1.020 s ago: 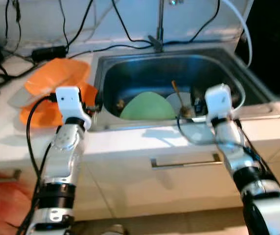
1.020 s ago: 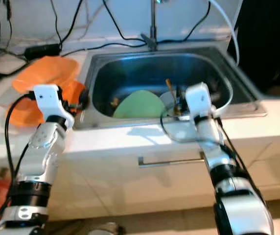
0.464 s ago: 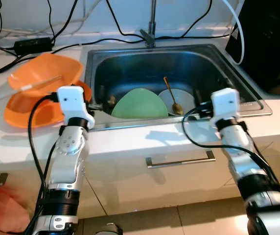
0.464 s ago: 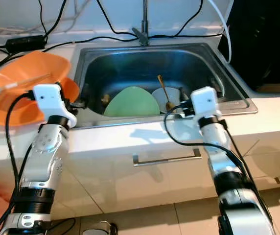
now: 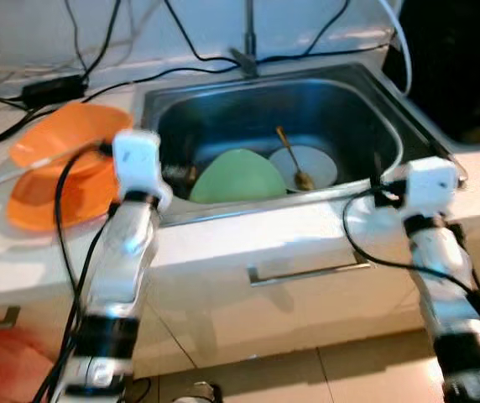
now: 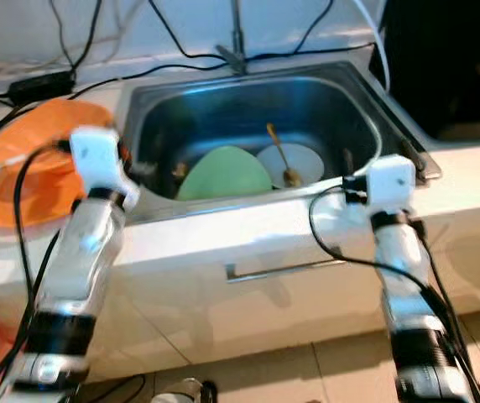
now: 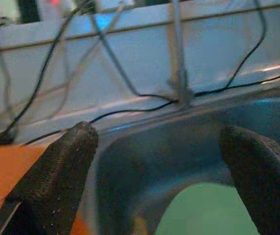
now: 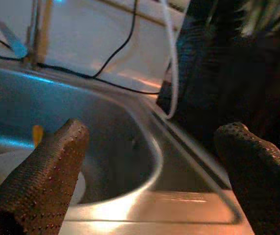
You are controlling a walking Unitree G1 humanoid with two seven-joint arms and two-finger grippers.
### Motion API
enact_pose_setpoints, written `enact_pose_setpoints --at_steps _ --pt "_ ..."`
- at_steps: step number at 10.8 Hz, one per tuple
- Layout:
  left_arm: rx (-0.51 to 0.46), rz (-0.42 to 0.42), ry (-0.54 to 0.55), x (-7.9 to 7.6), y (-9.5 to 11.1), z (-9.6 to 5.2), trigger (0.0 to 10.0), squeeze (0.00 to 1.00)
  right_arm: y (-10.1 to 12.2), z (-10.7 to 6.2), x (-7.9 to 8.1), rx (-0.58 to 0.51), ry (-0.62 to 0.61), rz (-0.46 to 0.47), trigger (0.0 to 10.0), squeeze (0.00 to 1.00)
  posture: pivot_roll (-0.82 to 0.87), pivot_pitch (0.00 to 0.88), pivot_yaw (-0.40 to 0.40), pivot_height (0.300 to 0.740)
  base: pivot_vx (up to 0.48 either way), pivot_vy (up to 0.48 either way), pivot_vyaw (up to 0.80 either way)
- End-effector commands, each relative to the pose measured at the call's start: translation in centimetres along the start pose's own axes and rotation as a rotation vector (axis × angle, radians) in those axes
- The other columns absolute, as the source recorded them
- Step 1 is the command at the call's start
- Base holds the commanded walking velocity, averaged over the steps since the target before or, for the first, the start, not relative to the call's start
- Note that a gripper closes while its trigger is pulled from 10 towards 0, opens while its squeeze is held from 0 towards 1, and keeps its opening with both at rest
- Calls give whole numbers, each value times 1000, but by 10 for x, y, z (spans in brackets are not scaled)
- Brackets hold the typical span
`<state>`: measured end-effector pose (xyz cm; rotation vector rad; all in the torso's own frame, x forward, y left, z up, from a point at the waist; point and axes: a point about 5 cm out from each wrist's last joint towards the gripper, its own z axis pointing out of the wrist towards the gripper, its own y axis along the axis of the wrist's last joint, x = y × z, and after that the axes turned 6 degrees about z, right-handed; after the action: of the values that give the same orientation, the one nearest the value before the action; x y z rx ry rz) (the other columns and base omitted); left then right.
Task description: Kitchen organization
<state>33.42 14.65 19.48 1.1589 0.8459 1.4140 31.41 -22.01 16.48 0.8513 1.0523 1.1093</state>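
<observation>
sink [image 5: 408, 126]: steel basin set into a white counter, seen from above by the head camera; faucet [image 5: 247, 38] stands at the middle of its back rim.
green plate [image 5: 238, 176]: lies tilted in the basin against the front wall, left of centre.
white plate [image 5: 311, 164]: flat on the basin floor, just beside the green plate on its right; their edges appear to meet.
spoon [image 5: 290, 159]: gold-coloured, resting across the white plate, bowl end toward the front.
orange bowls [image 5: 64, 172]: two, one leaning on the other, on the counter [image 5: 5, 252] left of the sink; a thin pale stick lies across them.
cables [image 5: 89, 63]: black cords run along the back of the counter and up the wall; a black power brick [image 5: 51, 86] lies behind the bowls.
left gripper [image 7: 159, 181]: raised at the front left corner of the sink, between bowls and basin — fingers spread wide apart, nothing between them; its wrist view looks over the green plate toward the faucet.
right gripper [image 8: 154, 181]: raised over the front right rim of the sink — fingers spread wide apart, holding nothing; its wrist view looks along the basin's right edge with the white plate beyond one finger.
drawer handle [image 5: 307, 271]: metal bar on the white cabinet front below the sink.
floor [image 5: 366, 369]: pale tiles below; something reddish at the lower left corner, too blurred to name.
</observation>
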Motion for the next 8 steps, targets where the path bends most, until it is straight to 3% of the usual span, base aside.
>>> enact_pose_setpoints --at_steps 1,3,4,5,7,8 --pt "-9 2 -10 0 3 2 10000 0 10 2 -2 -27 -13 7 10000 0 28 108 109 740 0 0 0" --pt "-22 -2 26 0 7 8 10000 0 27 9 -6 -47 7 2 10000 0 65 114 93 740 0 0 0" --pt "-73 -2 33 1 21 12 10000 0 40 23 -10 -58 -6 24 10000 0 71 102 73 740 0 0 0" --pt "-68 3 53 2 20 12 10000 0 45 32 -12 -61 -5 57 10000 0 117 64 43 740 0 0 0" --pt "-96 61 65 9 27 1 10000 0 60 39 -11 -94 55 25 10000 0 117 27 53 740 0 0 0" --pt "-86 133 52 13 23 -6 10000 0 68 44 -11 -93 98 29 10000 0 113 0 45 740 0 0 0"
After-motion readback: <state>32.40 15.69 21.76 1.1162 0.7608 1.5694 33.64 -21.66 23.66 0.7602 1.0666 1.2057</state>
